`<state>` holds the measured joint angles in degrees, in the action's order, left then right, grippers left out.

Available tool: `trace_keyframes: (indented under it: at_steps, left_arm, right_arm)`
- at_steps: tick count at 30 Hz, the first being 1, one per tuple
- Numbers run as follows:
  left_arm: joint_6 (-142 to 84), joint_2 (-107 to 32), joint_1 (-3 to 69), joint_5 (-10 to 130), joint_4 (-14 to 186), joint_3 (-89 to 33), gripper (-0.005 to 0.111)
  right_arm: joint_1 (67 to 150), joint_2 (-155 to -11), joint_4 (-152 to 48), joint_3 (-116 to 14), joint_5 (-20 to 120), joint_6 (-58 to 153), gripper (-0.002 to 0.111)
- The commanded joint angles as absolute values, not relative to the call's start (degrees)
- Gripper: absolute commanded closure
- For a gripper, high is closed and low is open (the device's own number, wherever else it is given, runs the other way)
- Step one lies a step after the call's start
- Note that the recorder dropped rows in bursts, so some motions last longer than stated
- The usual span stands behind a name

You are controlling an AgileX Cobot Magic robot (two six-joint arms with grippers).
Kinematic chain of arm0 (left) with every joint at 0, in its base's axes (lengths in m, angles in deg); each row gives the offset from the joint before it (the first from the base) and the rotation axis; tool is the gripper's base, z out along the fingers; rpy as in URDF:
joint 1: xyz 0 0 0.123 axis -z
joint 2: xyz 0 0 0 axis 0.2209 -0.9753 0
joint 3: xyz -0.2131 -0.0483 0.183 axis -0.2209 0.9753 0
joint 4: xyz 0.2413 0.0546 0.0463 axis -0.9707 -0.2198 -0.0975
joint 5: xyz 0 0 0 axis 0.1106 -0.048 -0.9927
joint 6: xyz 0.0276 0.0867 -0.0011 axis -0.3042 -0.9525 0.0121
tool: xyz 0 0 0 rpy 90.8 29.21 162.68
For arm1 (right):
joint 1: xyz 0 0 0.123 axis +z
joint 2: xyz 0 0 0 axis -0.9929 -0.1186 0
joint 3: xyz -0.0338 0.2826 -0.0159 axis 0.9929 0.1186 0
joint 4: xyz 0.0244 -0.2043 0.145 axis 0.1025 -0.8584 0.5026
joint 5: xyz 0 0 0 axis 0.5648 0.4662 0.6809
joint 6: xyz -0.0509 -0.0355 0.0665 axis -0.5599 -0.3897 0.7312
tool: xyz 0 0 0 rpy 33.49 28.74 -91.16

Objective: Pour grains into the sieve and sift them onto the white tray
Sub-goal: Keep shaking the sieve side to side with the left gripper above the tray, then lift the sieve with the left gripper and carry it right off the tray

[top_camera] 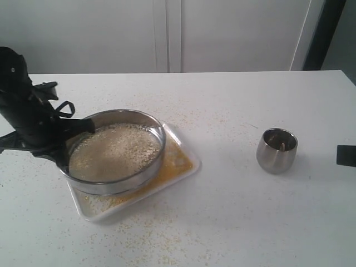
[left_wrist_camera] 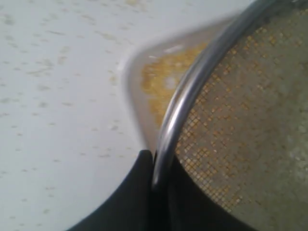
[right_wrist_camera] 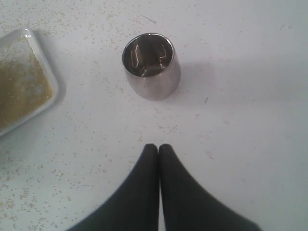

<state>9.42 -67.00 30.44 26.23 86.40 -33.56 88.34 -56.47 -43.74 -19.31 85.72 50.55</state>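
Observation:
The wide steel sieve (top_camera: 146,123) hangs tilted just above the white tray (top_camera: 191,168), with whitish grains (top_camera: 114,153) spread over its mesh. Fine yellow granules (top_camera: 179,160) lie on the tray beneath and beside it. My left gripper (top_camera: 71,139) is shut on the sieve's left rim; in the left wrist view the shiny rim (left_wrist_camera: 192,86) runs between the black fingers (left_wrist_camera: 137,192), with the mesh (left_wrist_camera: 240,125) and a tray corner (left_wrist_camera: 132,72) behind. My right gripper (right_wrist_camera: 159,148) is shut and empty, held above the table a short way from the small steel cup (right_wrist_camera: 151,65).
The small steel cup (top_camera: 276,150) stands upright and looks empty on the right of the table. Sparse crumbs (top_camera: 139,236) are scattered over the white tabletop around the tray. A dark part of the right arm (top_camera: 346,155) shows at the right edge.

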Motion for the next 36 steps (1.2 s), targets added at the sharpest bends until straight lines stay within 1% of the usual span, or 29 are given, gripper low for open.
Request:
trace_keyframes:
  at_steps: [1,10,13,21,28,36]
  left_arm:
    - [7.6,-66.2,31.6,27.7,89.7,-33.6,0.107]
    - [5.9,-66.2,31.8,25.7,89.7,-33.6,0.107]
    - [3.9,-66.2,33.3,26.1,89.7,-33.6,0.107]
    - [-0.1,-66.2,43.3,29.8,89.7,-34.9,0.107]
    - [-4.4,-69.8,49.3,25.6,89.7,-42.9,0.107]
    - [-4.6,-79.3,56.9,24.1,89.7,-52.1,0.107]
  right_arm:
    - [88.5,-56.1,-44.0,-19.0,85.6,50.6,0.108]
    - [88.5,-56.1,-44.0,-19.0,85.5,50.6,0.108]
    - [88.5,-56.1,-44.0,-19.0,85.5,50.6,0.108]
    - [88.5,-56.1,-44.0,-19.0,85.6,50.6,0.108]
    - [88.5,-56.1,-44.0,-19.0,85.4,50.6,0.108]
    - [88.5,-56.1,-44.0,-19.0,85.6,50.6,0.108]
